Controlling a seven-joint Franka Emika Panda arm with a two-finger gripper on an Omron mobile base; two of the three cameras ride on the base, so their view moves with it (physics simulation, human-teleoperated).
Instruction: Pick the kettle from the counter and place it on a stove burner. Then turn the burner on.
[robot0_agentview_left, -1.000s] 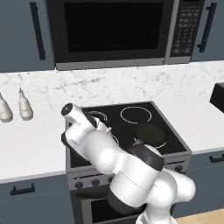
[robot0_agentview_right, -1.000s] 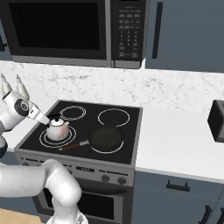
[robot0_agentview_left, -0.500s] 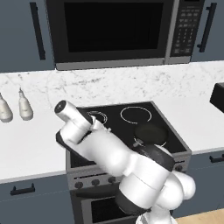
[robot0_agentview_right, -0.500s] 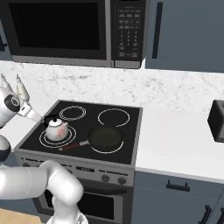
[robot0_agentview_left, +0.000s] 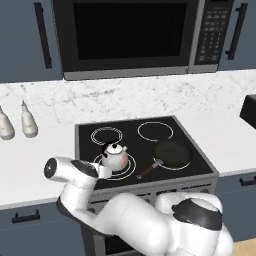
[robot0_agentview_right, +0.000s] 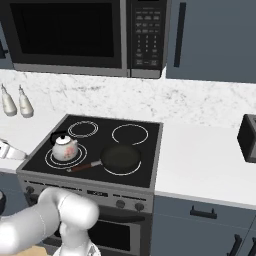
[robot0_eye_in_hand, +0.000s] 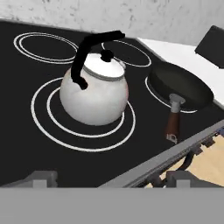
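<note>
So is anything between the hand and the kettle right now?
Nothing visible. The kettle sits on the big front burner, with bare black glass between it and the open hand. The pan lies off to the side.

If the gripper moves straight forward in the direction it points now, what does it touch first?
Most likely the kettle, which stands on the large burner straight ahead of the open gripper. How far off it stands is unclear.

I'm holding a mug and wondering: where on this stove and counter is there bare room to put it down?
Free: both back burners, and the counter between stove and the toaster. Also free is the counter in front of the two bottles. Crowded: the front of the stove, with the kettle and the pan.
</note>
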